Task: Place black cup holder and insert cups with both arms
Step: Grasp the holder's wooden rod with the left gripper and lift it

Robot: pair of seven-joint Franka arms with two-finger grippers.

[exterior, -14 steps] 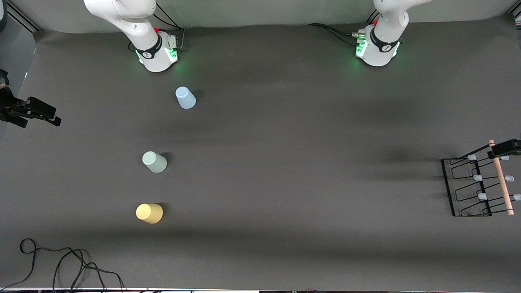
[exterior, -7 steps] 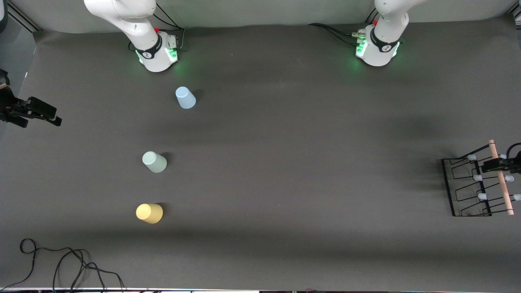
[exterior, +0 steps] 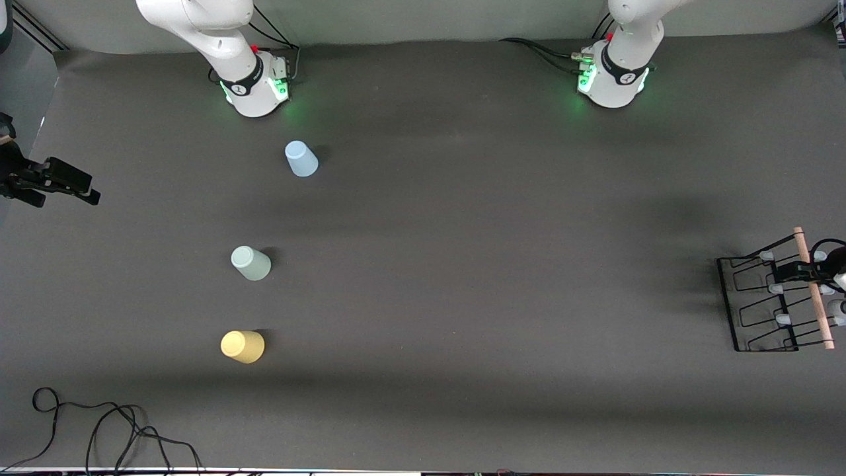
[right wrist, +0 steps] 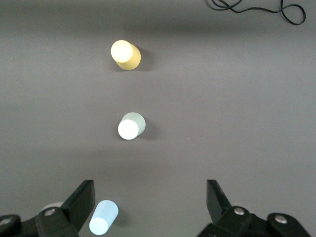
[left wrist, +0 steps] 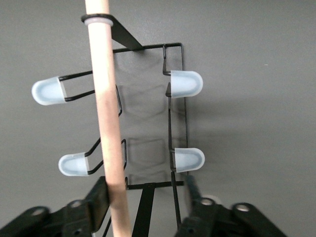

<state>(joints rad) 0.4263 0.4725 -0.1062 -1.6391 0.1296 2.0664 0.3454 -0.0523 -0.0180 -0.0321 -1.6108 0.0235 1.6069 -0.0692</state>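
The black cup holder (exterior: 760, 305) stands at the left arm's end of the table, its wooden rod handle (exterior: 811, 291) on top. My left gripper (exterior: 809, 270) is open and straddles the rod (left wrist: 109, 123). One finger (left wrist: 96, 203) touches the rod and the other finger (left wrist: 193, 197) stands apart from it. Pale-tipped prongs (left wrist: 186, 84) show below. The light blue cup (exterior: 301, 159), mint cup (exterior: 250, 263) and yellow cup (exterior: 242, 346) stand upside down toward the right arm's end. My right gripper (exterior: 82, 187) waits open and empty, above that end's edge.
A black cable (exterior: 99, 430) lies coiled at the table's near edge toward the right arm's end. It also shows in the right wrist view (right wrist: 256, 7), with the yellow cup (right wrist: 125, 53), mint cup (right wrist: 131, 126) and blue cup (right wrist: 103, 217).
My left gripper has moved along the rod from its end toward its middle and come down around it. The right gripper and the cups have stayed put.
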